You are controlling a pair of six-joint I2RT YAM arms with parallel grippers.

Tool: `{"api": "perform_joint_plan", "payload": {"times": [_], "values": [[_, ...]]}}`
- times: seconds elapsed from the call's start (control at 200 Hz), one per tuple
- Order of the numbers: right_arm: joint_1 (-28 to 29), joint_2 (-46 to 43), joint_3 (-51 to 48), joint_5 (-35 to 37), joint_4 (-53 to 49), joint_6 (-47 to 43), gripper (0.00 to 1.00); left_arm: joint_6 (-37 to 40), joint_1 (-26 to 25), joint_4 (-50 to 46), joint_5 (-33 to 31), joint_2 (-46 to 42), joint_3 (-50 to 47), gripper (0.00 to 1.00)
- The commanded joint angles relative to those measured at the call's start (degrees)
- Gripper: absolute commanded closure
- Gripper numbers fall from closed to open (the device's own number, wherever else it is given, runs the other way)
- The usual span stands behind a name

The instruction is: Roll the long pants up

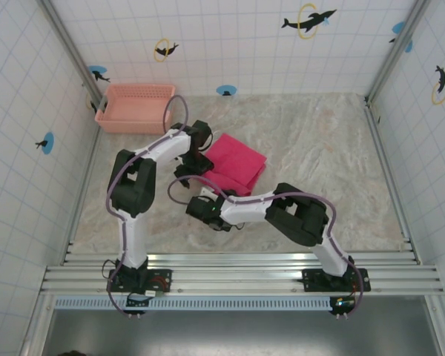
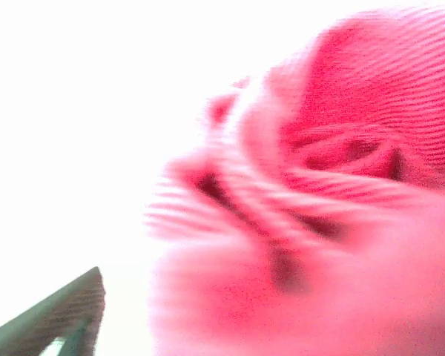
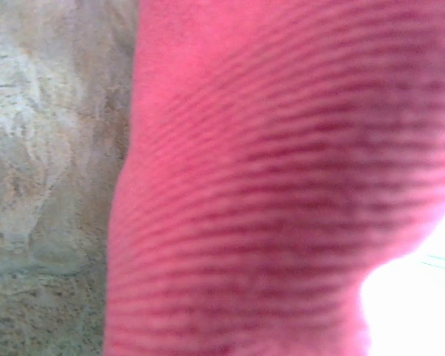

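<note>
Pants [image 1: 239, 165] sit against jaws of left gripper [image 1: 198, 158] and right gripper [image 1: 202, 202], grip state unclear; we'd roll tight, edges even.

Overhead rear view; wrist views hard against pants [image 3: 282, 185]

Long pants [image 1: 237, 165]: bright magenta-pink soft cloth, plain, no pattern. Folded into a compact bundle, roughly rectangular, with layered edges showing along its near side. It sits at a diagonal, lying flat on the mottled beige table [image 1: 334, 156], left of centre and in the far half.

Left wrist view: long pants [image 2: 356, 126] very close and blurred, bunched into folds with dark creases between them.

Right wrist view: long pants [image 3: 267, 185] as a smooth rounded mass, faintly striped, its left edge against the table surface.
</note>
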Motion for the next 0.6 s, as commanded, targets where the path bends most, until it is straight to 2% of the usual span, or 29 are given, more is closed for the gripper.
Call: {"api": "perform_joint_plan", "payload": {"times": [0.0, 0.125, 0.33, 0.485, 0.595], "values": [[-5.21, -0.54, -3.94, -24.04, -2.82, 1.56, 1.0, 3.68, 1.7, -0.02, -5.43, -2.07, -3.11, 0.03], [-8.64, -2.54, -3.23, -32.39, -4.59, 0.54, 1.0, 6.14, 3.63, 5.86, -8.82, -8.98, -6.83, 0.03], [-12.95, -1.36, -1.76, -39.23, -7.5, -1.05, 1.0, 6.34, 6.6, 15.6, -14.45, -21.56, -16.31, 0.03], [-14.72, 0.34, -0.51, -42.46, -9.85, -1.88, 1.0, 7.75, 10.83, 26.25, -13.4, -29.7, -23.22, 0.03], [-15.62, 1.83, 1.35, -43.32, -12.41, -2.81, 1.0, 11.11, 11.66, 29.92, -11.64, -32.43, -22.74, 0.03]]}}
